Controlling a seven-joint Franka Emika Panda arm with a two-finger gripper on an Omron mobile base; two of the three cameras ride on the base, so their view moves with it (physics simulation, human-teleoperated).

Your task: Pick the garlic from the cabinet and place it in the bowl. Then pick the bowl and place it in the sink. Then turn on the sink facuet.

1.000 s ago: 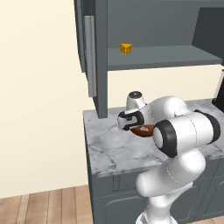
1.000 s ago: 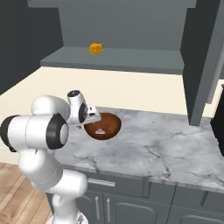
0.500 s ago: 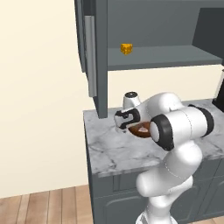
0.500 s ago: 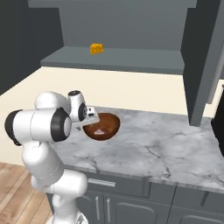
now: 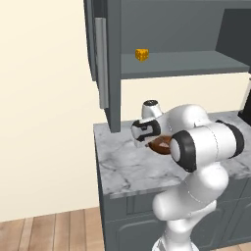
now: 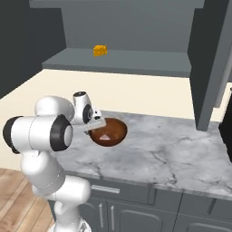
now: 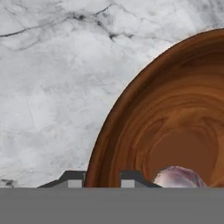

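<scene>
Two finger tips of the gripper (image 7: 101,178) straddled the bowl (image 7: 175,127) rim at the frame's bottom, clenched on it. Garlic (image 7: 178,178) lay inside, lower right. Bowl pickup seemed underway; next, lifting it level toward the sink.

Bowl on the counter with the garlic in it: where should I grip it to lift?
Pinch the bowl at its thin near rim, from above, one finger inside, one outside; the gripper already straddles that rim. The garlic sits low, clear.
</scene>
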